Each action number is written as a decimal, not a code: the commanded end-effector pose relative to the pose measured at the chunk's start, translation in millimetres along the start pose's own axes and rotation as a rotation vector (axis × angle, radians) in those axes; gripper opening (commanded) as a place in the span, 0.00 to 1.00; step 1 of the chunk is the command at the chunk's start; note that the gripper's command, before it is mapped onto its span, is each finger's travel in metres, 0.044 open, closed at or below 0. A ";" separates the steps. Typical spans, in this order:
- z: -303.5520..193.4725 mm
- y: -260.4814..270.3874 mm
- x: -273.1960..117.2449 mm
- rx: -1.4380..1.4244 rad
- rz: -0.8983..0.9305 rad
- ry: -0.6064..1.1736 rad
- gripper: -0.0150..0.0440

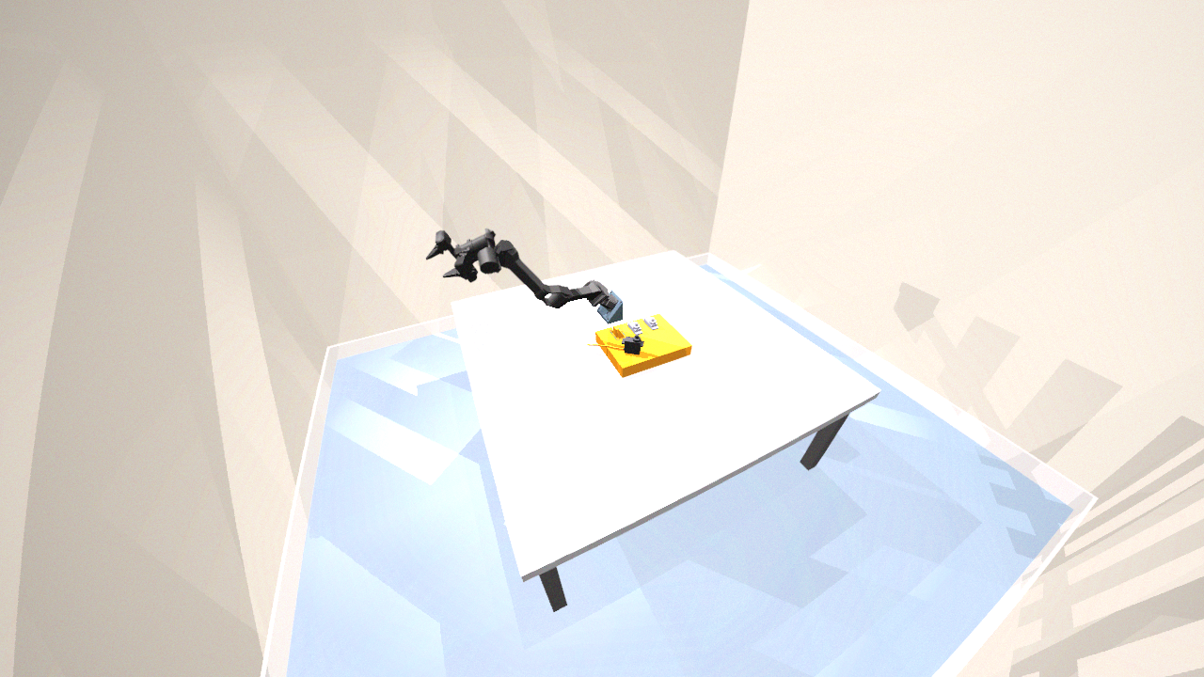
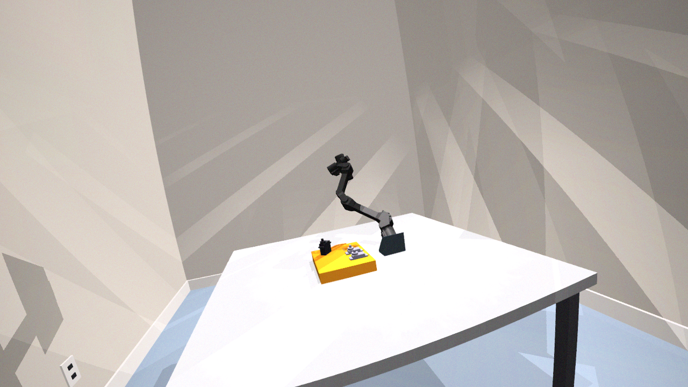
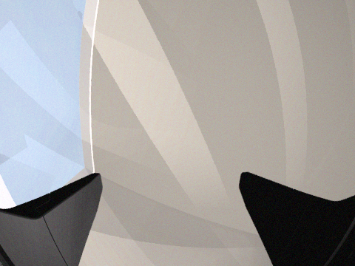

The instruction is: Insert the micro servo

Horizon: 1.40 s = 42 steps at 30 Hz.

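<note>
A white square table (image 1: 673, 437) on dark legs carries a flat orange-yellow block, the deck (image 1: 652, 357), lying near the arm's blue-grey base box (image 1: 609, 309). The small black micro servo (image 1: 633, 343) stands on top of the deck, toward its end farthest from the base box; in the exterior view the black servo (image 2: 325, 246) rises above the deck's (image 2: 348, 270) surface, so it does not look sunk into any pocket. Whether it touches the pocket cannot be told at this scale. A thin orange cable (image 1: 608, 344) trails from the servo across the deck top. On the deck's other end, nearest the base (image 2: 392, 243), sit several small grey-and-white servos (image 2: 355, 252) in a cluster — well apart from the black one.

The dark grey jointed arm (image 1: 538, 286) stretches up and away from the deck, out past the table's far edge, and its gripper (image 1: 443, 257) hangs high in the air over the floor, far from the servo. In the wrist view the two dark fingers stand wide apart with only the beige wall and pale blue floor showing between them — the jaws are spread and hold nothing. From the exterior view the gripper (image 2: 338, 163) points off toward the wall.
</note>
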<state>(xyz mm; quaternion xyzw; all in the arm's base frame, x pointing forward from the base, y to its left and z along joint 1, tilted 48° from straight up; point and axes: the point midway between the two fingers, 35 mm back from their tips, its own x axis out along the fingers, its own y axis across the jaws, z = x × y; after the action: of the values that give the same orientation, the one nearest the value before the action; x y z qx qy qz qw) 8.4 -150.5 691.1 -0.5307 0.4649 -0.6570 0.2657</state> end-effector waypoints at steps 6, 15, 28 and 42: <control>-15.9 -3.1 0.3 0.019 -0.024 0.041 1.00; -77.1 -20.5 -6.7 0.083 -0.140 0.207 1.00; -159.3 -44.7 -42.6 0.129 -0.319 0.465 1.00; -210.7 -62.2 -88.4 0.142 -0.468 0.651 1.00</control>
<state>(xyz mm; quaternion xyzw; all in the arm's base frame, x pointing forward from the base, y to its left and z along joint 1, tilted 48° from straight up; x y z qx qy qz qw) -143.8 -1.7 709.6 -0.3819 0.3579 -0.8521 0.0087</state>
